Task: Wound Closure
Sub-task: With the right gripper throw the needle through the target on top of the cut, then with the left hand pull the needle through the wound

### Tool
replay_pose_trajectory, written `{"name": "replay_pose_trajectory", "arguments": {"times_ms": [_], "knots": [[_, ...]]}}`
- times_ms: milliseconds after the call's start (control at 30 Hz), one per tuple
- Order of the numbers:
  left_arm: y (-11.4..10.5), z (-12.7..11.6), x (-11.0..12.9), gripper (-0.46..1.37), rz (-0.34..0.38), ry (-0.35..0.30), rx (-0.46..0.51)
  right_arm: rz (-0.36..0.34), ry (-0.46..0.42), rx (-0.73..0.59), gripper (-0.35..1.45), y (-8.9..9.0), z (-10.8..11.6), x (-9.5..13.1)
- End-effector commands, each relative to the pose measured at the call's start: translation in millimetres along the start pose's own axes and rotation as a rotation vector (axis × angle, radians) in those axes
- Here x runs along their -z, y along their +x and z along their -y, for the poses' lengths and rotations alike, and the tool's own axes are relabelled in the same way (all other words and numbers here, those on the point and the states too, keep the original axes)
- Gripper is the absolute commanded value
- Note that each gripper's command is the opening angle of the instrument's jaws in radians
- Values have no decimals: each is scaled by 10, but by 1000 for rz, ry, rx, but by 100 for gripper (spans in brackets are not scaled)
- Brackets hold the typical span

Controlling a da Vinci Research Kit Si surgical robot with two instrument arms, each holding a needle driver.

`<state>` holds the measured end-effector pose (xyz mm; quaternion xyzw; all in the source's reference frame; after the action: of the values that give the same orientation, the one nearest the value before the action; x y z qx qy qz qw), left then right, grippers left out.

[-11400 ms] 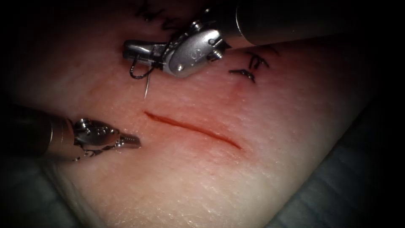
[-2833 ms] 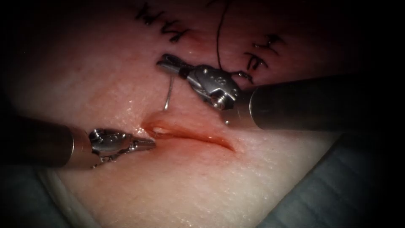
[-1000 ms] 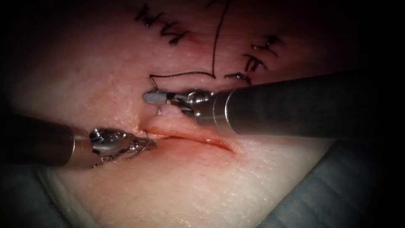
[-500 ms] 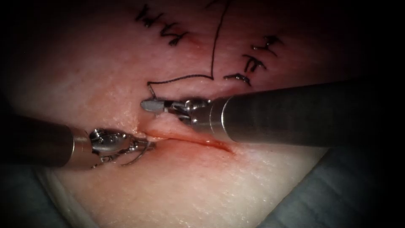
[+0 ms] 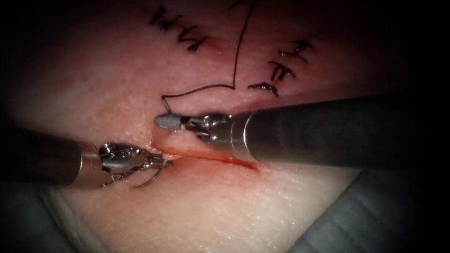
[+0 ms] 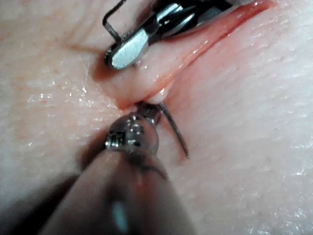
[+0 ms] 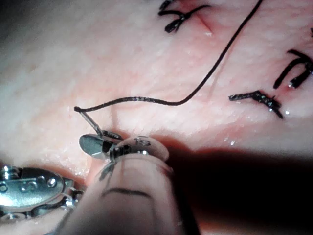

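Right tool (image 5: 166,122) at frame centre, fingers clamped on the needle's tail end, above the cut (image 5: 211,157). Needle (image 5: 150,178) is through the tissue (image 5: 262,211); its tip has emerged lower left. Left tool (image 5: 159,162) sits at that tip; grip unclear. Follow the curve, don't lever.

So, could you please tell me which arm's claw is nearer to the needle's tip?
Left. The left claw sits beside the needle's tip; the right claw holds the needle's tail across the cut.

The thin curved steel needle (image 5: 151,178) passes through the pale pink tissue (image 5: 262,206) at the left end of the red cut (image 5: 211,157); its point shows on the near side, its black thread (image 5: 236,61) trails far.
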<state>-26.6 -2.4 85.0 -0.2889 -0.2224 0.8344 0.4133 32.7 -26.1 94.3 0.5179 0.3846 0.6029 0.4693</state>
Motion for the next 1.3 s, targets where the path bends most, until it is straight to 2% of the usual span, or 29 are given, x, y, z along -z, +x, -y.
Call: {"name": "replay_pose_trajectory", "arguments": {"times_ms": [33,400,433,467,500,533,567,667,733,767,833,933,1067,1300], "knots": [[0,0,0,-5,0,-2,1,3,-8,-11,-35,0,0,0],[0,-2,0,-9,0,-1,2,4,6,-17,-35,0,0,0],[0,-2,0,-9,0,-1,2,-9,32,-25,-29,1,1,1],[-1,-2,0,-9,-1,-1,1,-17,45,39,0,3,2,1],[-1,-2,1,-9,-1,-1,1,-21,49,85,13,4,2,1],[-1,-2,1,-9,-1,-1,1,-23,54,129,36,6,3,1],[-1,-2,1,-9,0,-1,1,-22,55,138,52,9,3,2],[-2,-3,1,-10,-1,-1,0,-24,60,250,66,16,3,5],[-2,-3,1,-10,-1,-1,0,-23,69,393,62,25,1,10],[-2,-4,1,-10,-1,-1,0,-23,71,410,62,26,1,10],[-3,-4,1,-10,-1,-1,-1,-22,80,529,65,36,-3,16],[-3,-4,2,-9,-1,-1,-1,-24,79,585,74,45,-7,21],[-4,-4,2,-10,-1,-1,-2,-66,32,711,79,60,-10,30],[-6,-4,4,-8,2,-2,-4,-47,-29,814,81,78,-8,39]]}}
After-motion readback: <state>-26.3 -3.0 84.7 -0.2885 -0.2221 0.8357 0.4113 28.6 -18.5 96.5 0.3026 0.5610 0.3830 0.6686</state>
